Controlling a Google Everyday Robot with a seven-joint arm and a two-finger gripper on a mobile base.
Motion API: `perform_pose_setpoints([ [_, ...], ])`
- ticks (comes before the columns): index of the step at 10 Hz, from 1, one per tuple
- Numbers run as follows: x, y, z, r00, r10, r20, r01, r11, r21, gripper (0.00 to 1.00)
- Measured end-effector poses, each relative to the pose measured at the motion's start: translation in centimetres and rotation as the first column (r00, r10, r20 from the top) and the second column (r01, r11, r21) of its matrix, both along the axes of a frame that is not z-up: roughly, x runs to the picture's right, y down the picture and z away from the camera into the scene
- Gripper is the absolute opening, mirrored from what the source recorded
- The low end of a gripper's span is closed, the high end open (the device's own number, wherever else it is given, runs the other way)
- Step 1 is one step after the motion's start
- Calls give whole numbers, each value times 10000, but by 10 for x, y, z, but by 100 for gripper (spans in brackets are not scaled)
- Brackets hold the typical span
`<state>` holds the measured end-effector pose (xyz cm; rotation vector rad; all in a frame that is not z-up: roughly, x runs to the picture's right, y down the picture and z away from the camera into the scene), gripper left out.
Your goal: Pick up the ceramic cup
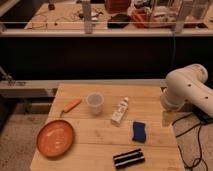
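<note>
The ceramic cup point(95, 102) is a small pale handleless cup with a wide round rim. It stands upright near the middle of the wooden table point(150, 97), just left of a white capped bottle point(119, 111). My white arm point(187, 89) hangs over the table's right edge. The gripper point(168, 117) points down below the arm at that edge. It is well to the right of the cup, apart from it and holding nothing.
An orange plate point(55, 137) lies at the front left and an orange stick-like item point(71, 105) lies left of the cup. A blue sponge point(139, 131) and a black-and-white striped item point(128, 158) lie at the front right. A cluttered bench point(100, 20) stands behind.
</note>
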<state>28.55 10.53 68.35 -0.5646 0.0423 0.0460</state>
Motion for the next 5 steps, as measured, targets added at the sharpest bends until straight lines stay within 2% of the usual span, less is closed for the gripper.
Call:
perform_pose_setpoints([
  [5, 0, 0, 0, 10000, 1, 2, -1, 10000, 1, 80],
])
